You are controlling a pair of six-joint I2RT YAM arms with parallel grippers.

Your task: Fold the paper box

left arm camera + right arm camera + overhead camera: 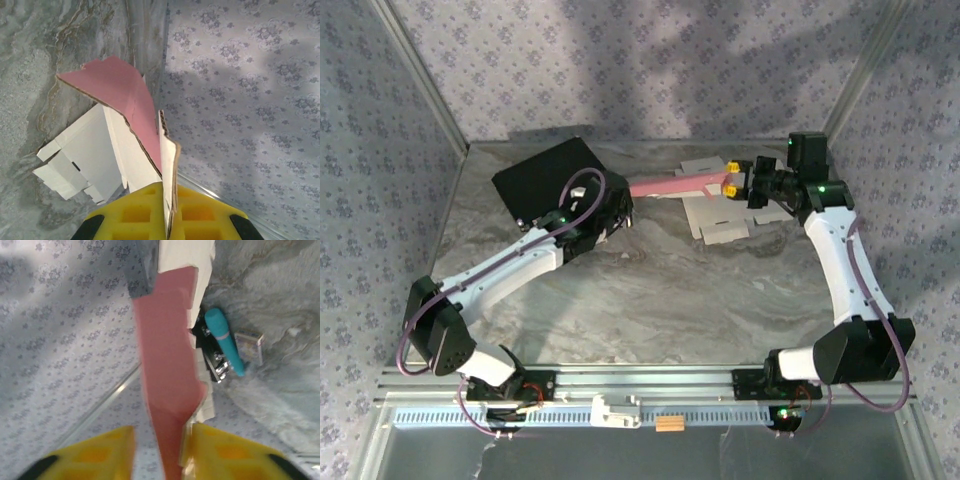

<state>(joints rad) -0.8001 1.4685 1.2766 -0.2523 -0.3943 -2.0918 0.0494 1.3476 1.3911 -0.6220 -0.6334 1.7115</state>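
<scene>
Now left fingers (152, 202) pinch paper box (125, 95) flap (pink side); right fingers (200, 445) apparently spread.

Two robot arms, the left arm (510, 265) and the right arm (840, 260). Two grippers, the left gripper (167, 212) and the right gripper (160, 452), with two yellow fingers each. Two paper box (720, 218) pieces, one held up, one an unfolded sheet on the table. One black panel (545, 175), far left. One teal-handled tool (223, 337). One small carton (249, 346). One table (670, 290).
</scene>
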